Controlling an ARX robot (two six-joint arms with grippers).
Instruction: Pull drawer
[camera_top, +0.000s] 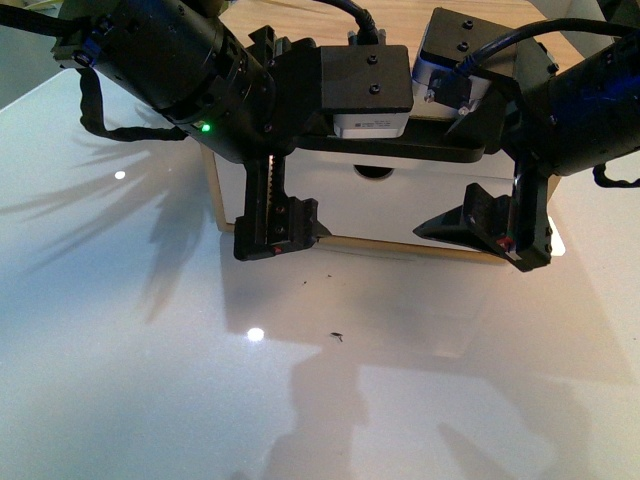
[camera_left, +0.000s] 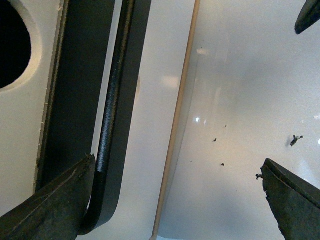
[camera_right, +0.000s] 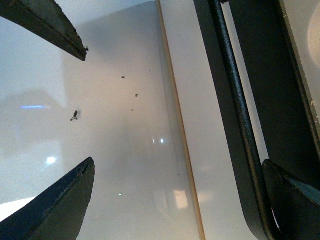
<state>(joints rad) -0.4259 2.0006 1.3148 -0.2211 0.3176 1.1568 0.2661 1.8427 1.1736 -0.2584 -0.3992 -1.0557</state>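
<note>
Two grippers hang before the drawer (camera_top: 400, 205), which sits toward the far edge of the desk (camera_top: 150, 350). The left gripper (camera_left: 177, 162) and the right gripper (camera_right: 175, 165) both have jaws wide open, holding nothing. Each has one finger right by an end of the black handle (camera_top: 430, 150), I think so they can pull evenly. The handle runs side to side, and the white front faces the near edge.

You can read no text here. The pale label (camera_top: 369, 124) on the underside of the black camera housing (camera_top: 366, 78) carries a few lines of print, but they are too small and blurred to make out.
</note>
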